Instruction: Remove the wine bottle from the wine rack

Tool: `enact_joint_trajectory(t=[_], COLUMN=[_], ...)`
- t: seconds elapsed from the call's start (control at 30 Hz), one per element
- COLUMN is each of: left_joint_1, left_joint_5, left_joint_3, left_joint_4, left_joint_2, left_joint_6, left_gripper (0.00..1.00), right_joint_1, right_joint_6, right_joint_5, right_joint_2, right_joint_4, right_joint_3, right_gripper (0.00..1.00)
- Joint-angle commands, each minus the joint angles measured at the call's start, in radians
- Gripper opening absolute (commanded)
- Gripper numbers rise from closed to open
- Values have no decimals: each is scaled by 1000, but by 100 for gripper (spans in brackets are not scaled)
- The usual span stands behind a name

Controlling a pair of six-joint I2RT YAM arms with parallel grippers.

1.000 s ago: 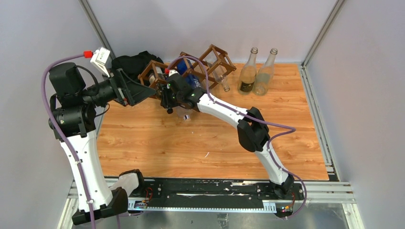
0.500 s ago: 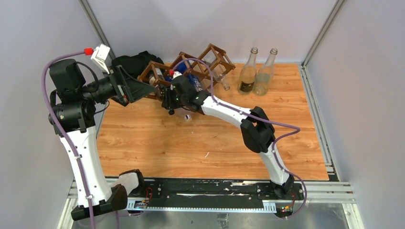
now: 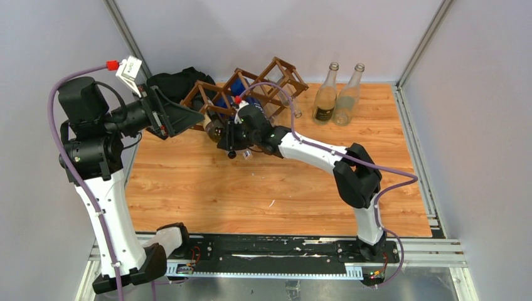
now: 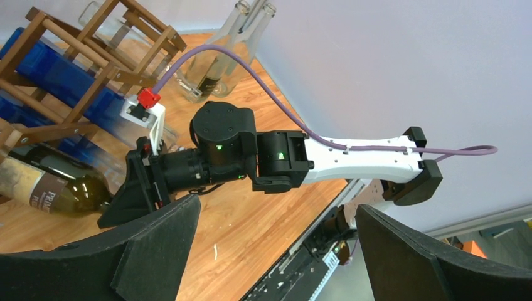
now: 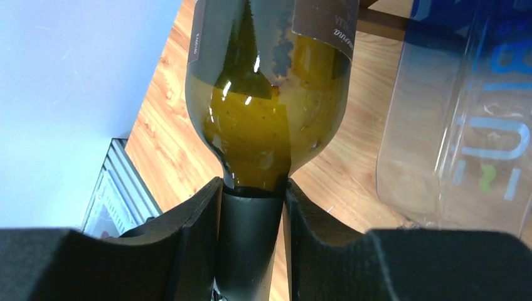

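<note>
The wine rack [image 3: 270, 78], a dark brown lattice of sticks, stands at the back of the table, also seen in the left wrist view [image 4: 81, 59]. A dark green wine bottle [image 3: 212, 127] with a pale label lies slanted at the rack's left cell, its neck pointing toward the near side. My right gripper [image 3: 233, 143] is shut on that neck. In the right wrist view both pads press the black-foiled neck [image 5: 251, 232] below the bottle's shoulder [image 5: 270, 119]. My left gripper [image 3: 188, 115] hangs open just left of the bottle, with nothing between its fingers [image 4: 157, 244].
Two clear glass bottles [image 3: 326, 94] [image 3: 349, 93] stand upright at the back right. A blue-printed clear plastic bottle [image 5: 464, 119] and a clear glass bottle [image 3: 292, 108] lie in the rack. A black cloth [image 3: 170, 81] lies behind the left gripper. Walls close in on three sides.
My right gripper has drawn back toward the near right with the neck in its grip, and the wine bottle's body has slid partly out from the rack's left cell. The left arm has shifted slightly left.
</note>
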Motion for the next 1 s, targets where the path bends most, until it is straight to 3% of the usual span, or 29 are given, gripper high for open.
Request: enact_joint_trajectory(t=[0.0, 0.6, 0.97], left_joint_1=[-6, -5, -9], left_joint_5=[105, -88, -259], left_joint_3=[3, -243, -325], left_joint_4=[-32, -32, -132], left_joint_2=[13, 143, 146], left_joint_6=[-129, 416, 780], left_gripper=[100, 100, 100], right_joint_1=[16, 6, 1], right_joint_6=[7, 65, 67], right_joint_5=[-113, -143, -185], right_joint_2=[-115, -410, -608], right_joint_4=[160, 148, -19], right_joint_3=[-21, -253, -374], right_gripper=[0, 0, 0])
